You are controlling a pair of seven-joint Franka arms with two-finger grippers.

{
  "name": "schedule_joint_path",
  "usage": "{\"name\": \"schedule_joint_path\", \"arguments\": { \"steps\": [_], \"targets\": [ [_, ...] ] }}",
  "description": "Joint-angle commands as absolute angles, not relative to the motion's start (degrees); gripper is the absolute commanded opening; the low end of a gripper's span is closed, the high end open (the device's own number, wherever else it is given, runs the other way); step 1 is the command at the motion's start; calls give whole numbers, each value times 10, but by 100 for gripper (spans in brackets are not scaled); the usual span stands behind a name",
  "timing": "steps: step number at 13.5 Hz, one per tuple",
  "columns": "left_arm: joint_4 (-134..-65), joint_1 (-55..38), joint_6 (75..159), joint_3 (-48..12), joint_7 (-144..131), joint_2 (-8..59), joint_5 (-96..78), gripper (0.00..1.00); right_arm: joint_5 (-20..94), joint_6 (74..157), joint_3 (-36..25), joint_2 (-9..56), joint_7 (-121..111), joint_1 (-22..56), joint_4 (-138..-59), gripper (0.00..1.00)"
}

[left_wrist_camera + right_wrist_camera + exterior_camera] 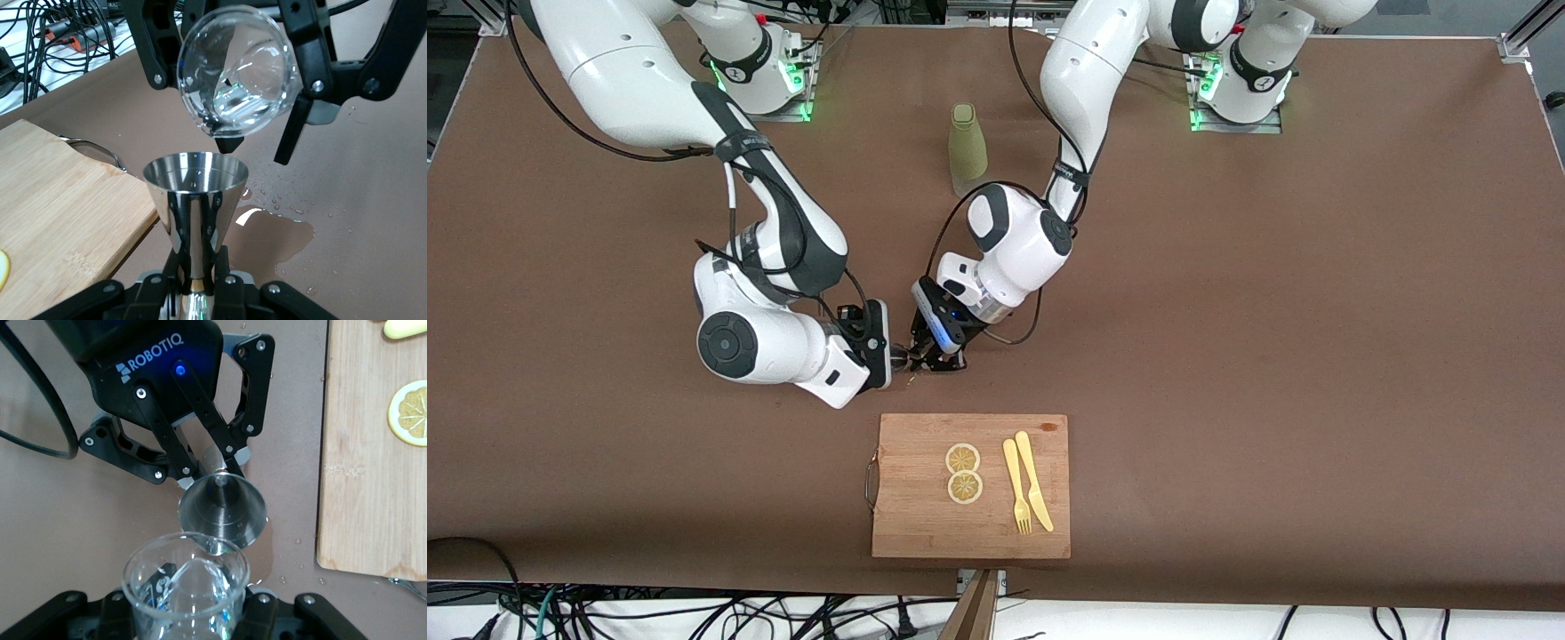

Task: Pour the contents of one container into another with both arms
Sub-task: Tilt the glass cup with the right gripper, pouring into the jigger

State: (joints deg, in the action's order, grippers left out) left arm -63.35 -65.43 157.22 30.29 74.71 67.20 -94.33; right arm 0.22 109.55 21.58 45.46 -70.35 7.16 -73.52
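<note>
My left gripper [195,277] is shut on the narrow waist of the small steel jigger [195,193], whose upper cup stands open. Just above that cup my right gripper [233,100] is shut on the tiny clear glass [233,73], which is tipped with its mouth turned toward the jigger. In the right wrist view the jigger's [223,510] rim meets the rim of the glass [183,587]. Both grippers, left [934,360] and right [887,356], meet over the table's middle, farther from the front camera than the cutting board. A wet puddle [273,237] lies on the table under them.
A wooden cutting board [911,524] with two lemon slices [963,473], a yellow fork [1016,489] and a knife [1033,480] lies close to the grippers, nearer the front camera. A tall olive-green bottle [967,147] stands between the arm bases.
</note>
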Motion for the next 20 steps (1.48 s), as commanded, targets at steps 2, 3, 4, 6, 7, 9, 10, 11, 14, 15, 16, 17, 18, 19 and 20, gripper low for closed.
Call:
{"name": "schedule_joint_path", "arguments": {
  "steps": [2, 3, 4, 6, 7, 9, 10, 11, 14, 15, 16, 17, 18, 19, 20],
  "targets": [
    [-642, -661, 1579, 307, 752, 664, -933, 0, -14, 1089, 221, 455, -691, 75, -729, 36],
    [-642, -661, 1579, 307, 752, 664, -933, 0, -21, 1089, 221, 455, -691, 75, -729, 36],
    [-642, -661, 1579, 307, 752, 664, -933, 0, -24, 1089, 221, 455, -692, 75, -729, 36],
    [-642, -661, 1579, 307, 752, 664, -933, 0, -26, 1087, 221, 455, -692, 76, -729, 36],
    [-642, -661, 1579, 307, 752, 664, -933, 0, -30, 1087, 221, 455, -691, 76, -729, 36],
    [-642, -661, 1579, 308, 752, 664, -933, 0, -34, 1086, 221, 455, -691, 77, -729, 36],
    [-642, -661, 1579, 307, 752, 664, -933, 0, -37, 1086, 221, 455, -691, 77, -729, 36],
    [-642, -661, 1579, 307, 752, 664, -933, 0, -38, 1086, 221, 455, -691, 78, -729, 36],
    [-642, -661, 1579, 308, 751, 664, -933, 0, -38, 1084, 221, 455, -685, 79, -729, 36],
    [-642, -661, 1579, 307, 751, 664, -933, 0, -38, 1084, 221, 455, -685, 79, -729, 36],
    [-642, -661, 1579, 308, 751, 664, -933, 0, -38, 1084, 221, 455, -685, 80, -729, 36],
    [-642, -661, 1579, 307, 751, 664, -933, 0, -40, 1083, 221, 455, -685, 83, -729, 36],
    [-642, -661, 1579, 308, 751, 664, -933, 0, -49, 1081, 221, 455, -685, 87, -729, 35],
    [-642, -661, 1579, 307, 751, 664, -933, 0, -51, 1081, 221, 455, -685, 88, -729, 35],
    [-642, -661, 1579, 308, 751, 664, -933, 0, -51, 1081, 221, 455, -685, 90, -729, 36]
  ]
}}
